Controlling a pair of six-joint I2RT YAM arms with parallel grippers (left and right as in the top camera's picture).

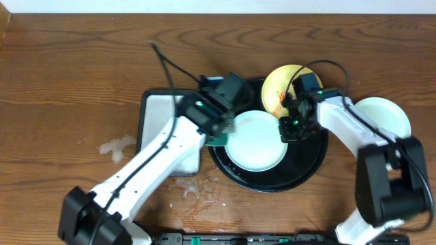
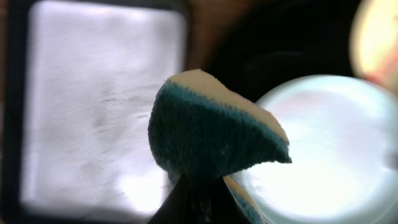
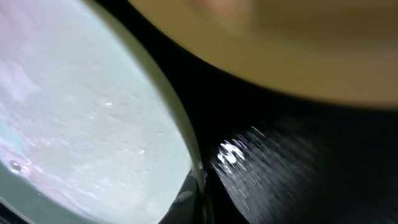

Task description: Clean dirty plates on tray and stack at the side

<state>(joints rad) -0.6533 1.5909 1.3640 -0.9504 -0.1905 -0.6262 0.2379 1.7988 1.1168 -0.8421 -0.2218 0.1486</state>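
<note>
A pale mint-green plate [image 1: 255, 141] lies on the round black tray [image 1: 306, 163]. A yellow plate [image 1: 285, 85] with red-orange smears leans on the tray's far rim. A second mint plate [image 1: 383, 114] sits on the table right of the tray. My left gripper [image 1: 219, 138] is shut on a green-and-white sponge [image 2: 211, 134] at the mint plate's left edge [image 2: 323, 143]. My right gripper [image 1: 287, 129] is shut on that plate's right rim; the right wrist view shows the fingers [image 3: 198, 199] pinching the rim, with the plate [image 3: 81, 106], the yellow plate [image 3: 280, 43] and the tray [image 3: 298, 162].
A grey rectangular tray [image 1: 158, 116] stands left of the black tray, partly under my left arm; it also shows in the left wrist view [image 2: 93, 118]. Wet patches lie on the wooden table at the left [image 1: 119, 146] and front [image 1: 194, 187].
</note>
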